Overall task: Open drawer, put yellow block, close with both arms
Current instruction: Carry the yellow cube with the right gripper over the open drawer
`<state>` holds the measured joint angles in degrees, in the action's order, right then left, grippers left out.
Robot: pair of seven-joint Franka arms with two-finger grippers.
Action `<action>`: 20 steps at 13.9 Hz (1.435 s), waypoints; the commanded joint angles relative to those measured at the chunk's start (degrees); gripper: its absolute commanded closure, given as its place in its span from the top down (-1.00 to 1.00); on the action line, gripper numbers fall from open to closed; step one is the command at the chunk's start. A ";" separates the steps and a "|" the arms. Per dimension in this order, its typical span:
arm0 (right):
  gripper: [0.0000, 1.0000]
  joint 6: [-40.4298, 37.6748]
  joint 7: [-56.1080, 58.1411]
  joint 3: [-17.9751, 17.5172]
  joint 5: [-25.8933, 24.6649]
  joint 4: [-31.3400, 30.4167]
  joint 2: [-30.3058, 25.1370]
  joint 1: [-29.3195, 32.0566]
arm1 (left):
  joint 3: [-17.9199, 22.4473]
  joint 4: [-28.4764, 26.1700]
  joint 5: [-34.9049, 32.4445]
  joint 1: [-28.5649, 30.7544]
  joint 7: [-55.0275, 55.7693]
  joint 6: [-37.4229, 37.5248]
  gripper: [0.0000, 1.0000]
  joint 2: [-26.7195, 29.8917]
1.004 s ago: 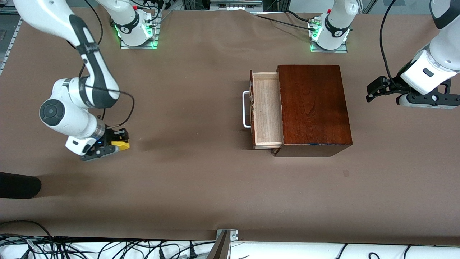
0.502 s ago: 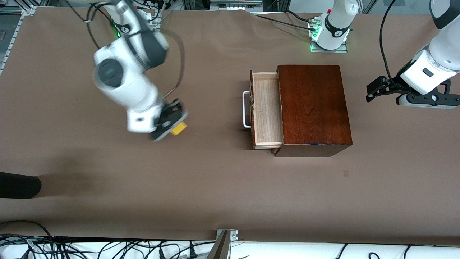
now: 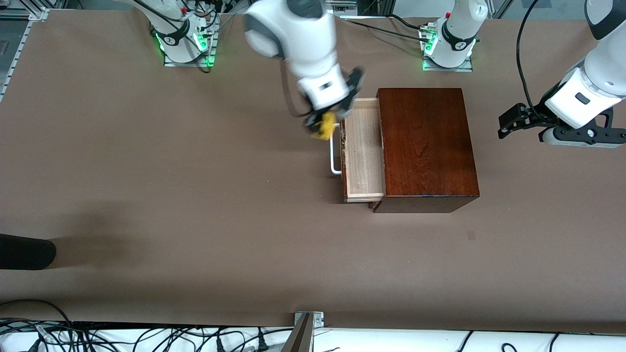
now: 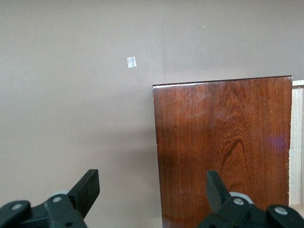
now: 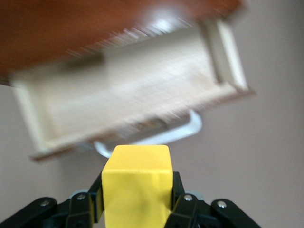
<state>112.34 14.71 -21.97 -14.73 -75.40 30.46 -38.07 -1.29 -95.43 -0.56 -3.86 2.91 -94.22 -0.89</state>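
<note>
A: Where is the yellow block (image 3: pixel 324 128) at this moment?

B: Pinched in the right tool (image 3: pixel 328 121), up in the air. In the front view it hangs over the white handle (image 3: pixel 334 155) of the drawer (image 3: pixel 363 151), at the handle's end nearer the robots' bases. The right wrist view shows the block (image 5: pixel 137 186) clamped between the two black fingers (image 5: pixel 180 199), one pressed on each side face.

A: And the drawer itself?

B: Pulled out of the wooden box (image 3: pixel 426 146), toward the right arm's end of the table (image 3: pixel 195 195). Its pale wood floor is bare. From the right wrist camera the tray (image 5: pixel 128 95) and the white bar (image 5: pixel 164 137) appear blurred under the block.

A: What about the box?

B: It sits flat on the table, glossy reddish-brown top up, roughly in line with the left arm's base (image 3: pixel 447 46).

A: Where is the left arm?

B: It waits at its own end of the table. The left tool (image 3: pixel 513 120) hangs over bare table beside the box, apart from it. In the left wrist view its fingers (image 4: pixel 88 186) are spread wide with nothing between them, and the box top (image 4: pixel 223 147) fills only the right part of the gap in the background.

A: Anything else on the table?

B: A small pale patch (image 4: pixel 131 62) on the brown cover, close to the box's corner, seen in the left wrist view. A dark rounded object (image 3: pixel 24 251) pokes in at the right arm's end, near the front camera; I cannot tell what it is.
</note>
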 commanded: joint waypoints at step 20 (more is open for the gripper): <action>-1.00 0.95 14.73 1.57 -6.63 12.47 16.83 -7.90 | -0.29 0.07 0.13 0.08 0.07 0.79 1.00 0.45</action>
<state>113.67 28.51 -20.14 -20.45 -65.15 45.98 -45.66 -1.47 -95.44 -0.55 -3.87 2.97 -94.19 -0.93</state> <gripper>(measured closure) 0.445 0.000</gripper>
